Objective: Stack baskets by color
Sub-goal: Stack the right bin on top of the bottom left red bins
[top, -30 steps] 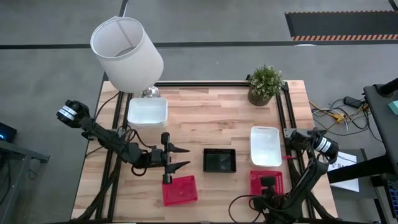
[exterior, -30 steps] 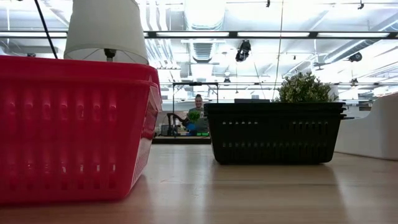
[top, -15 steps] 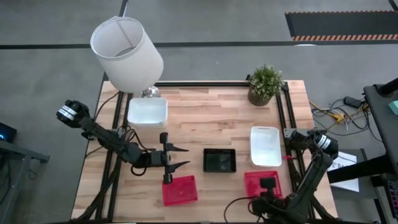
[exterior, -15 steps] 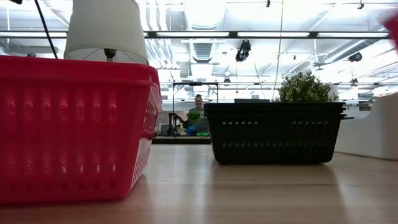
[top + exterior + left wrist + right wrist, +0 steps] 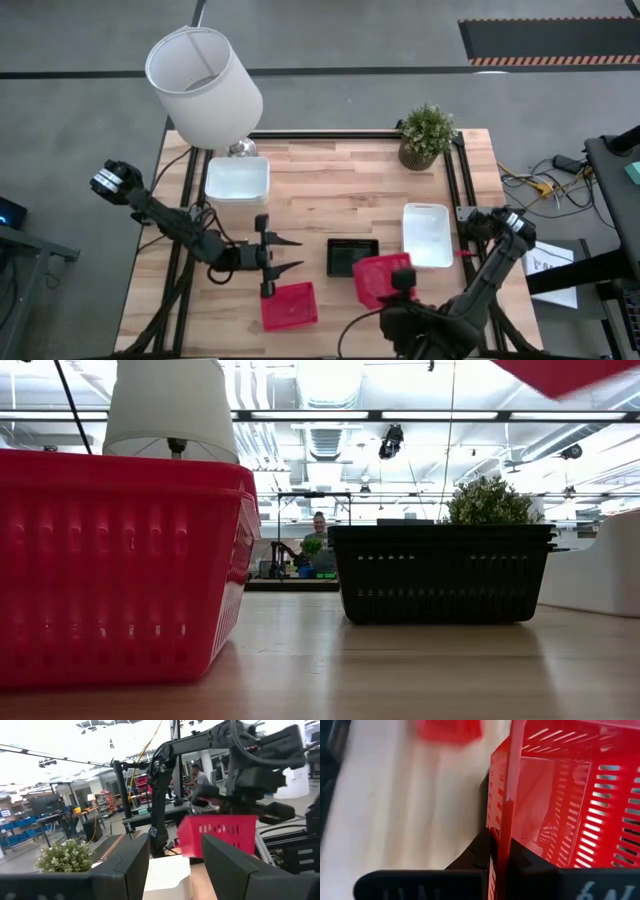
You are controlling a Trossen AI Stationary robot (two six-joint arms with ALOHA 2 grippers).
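Wooden butcher-block table (image 5: 330,200), seen from above. Big white drum lampshade (image 5: 204,85) over far-left corner; small potted green plant (image 5: 426,135) at far-right edge.

Baskets visible, largest grouping first: smooth white plastic tray (image 5: 237,180) far left by the lamp; second white tray (image 5: 428,235) on the right side; black mesh-walled tray (image 5: 345,256) centre (low view suggests it may be a stack, can't confirm count); red mesh-walled tray (image 5: 289,305) resting near edge, left of centre. Fifth item: a second red mesh tray (image 5: 383,277), lifted off the table, tilted, overlapping the black tray's right end in the overhead view.

R gripper (image 5: 403,284): clamped tight on the rim wall of the airborne red tray; wrist view shows the red wall pinched between the two dark fingers (image 5: 479,851). L gripper (image 5: 283,255): fingers spread wide, empty, hovering well above the table just beyond the resting red tray.

Step in hand (judgement): transport phase, carrying red to black. Next move needs: travel left over the black tray w/o clipping it, level the tray, align over the black one, lower to nest, then release. Risk: tilt → skewed nesting.
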